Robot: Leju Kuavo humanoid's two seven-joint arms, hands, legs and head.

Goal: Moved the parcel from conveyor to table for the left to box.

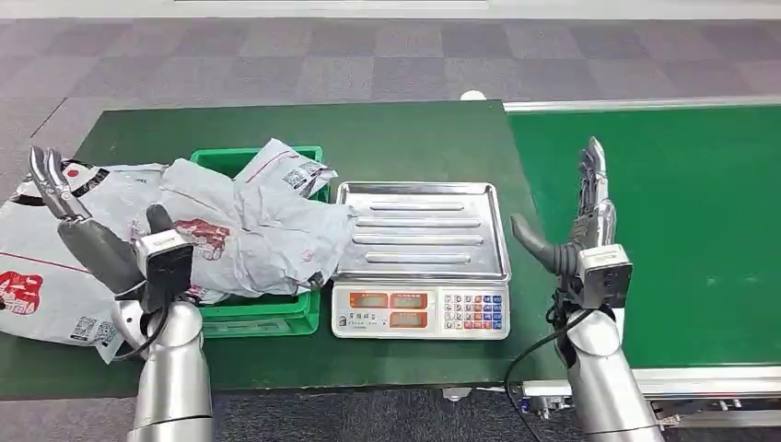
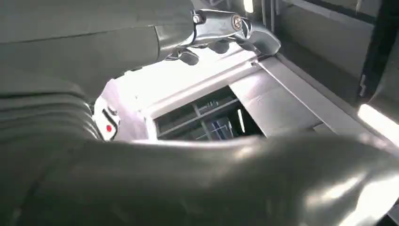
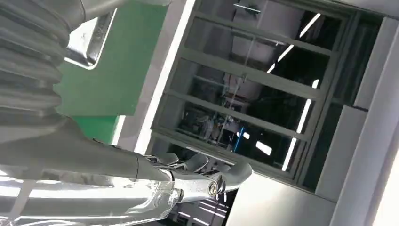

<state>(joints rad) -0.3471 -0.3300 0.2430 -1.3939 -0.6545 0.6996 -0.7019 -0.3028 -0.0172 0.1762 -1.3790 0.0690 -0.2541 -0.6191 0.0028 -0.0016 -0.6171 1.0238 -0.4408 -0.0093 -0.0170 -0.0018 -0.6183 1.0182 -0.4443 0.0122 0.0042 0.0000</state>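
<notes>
Green felt covers the tabletop (image 1: 387, 129), and the conveyor belt (image 1: 681, 203) beside it on the robot's right wears the same colour. A green crate (image 1: 262, 313) sits on the tabletop, heaped with grey plastic mail bags; the parcel (image 1: 276, 235), a crumpled grey bag with red print, lies on top of the heap and spills over the crate's rim until it touches the steel tray of the scale (image 1: 421, 258). A second bag (image 1: 285, 168) with a barcode label leans at the far side of the crate, and a larger flat bag (image 1: 37, 276) lies on the tabletop to the left, partly hanging past the edge. The scale stands just right of the crate, its display and keypad facing the robot. The left robot hand (image 1: 78, 216) is raised above the flat bag near the crate's left side, fingers straight and spread, holding nothing; in the left wrist view a metal finger (image 2: 226, 26) stretches out with the white bags below. The right robot hand (image 1: 580, 230) stands upright between the scale and the belt, fingers extended upward, thumb out to the side, empty; the right wrist view shows its fingers (image 3: 197, 181) before a dark window.
</notes>
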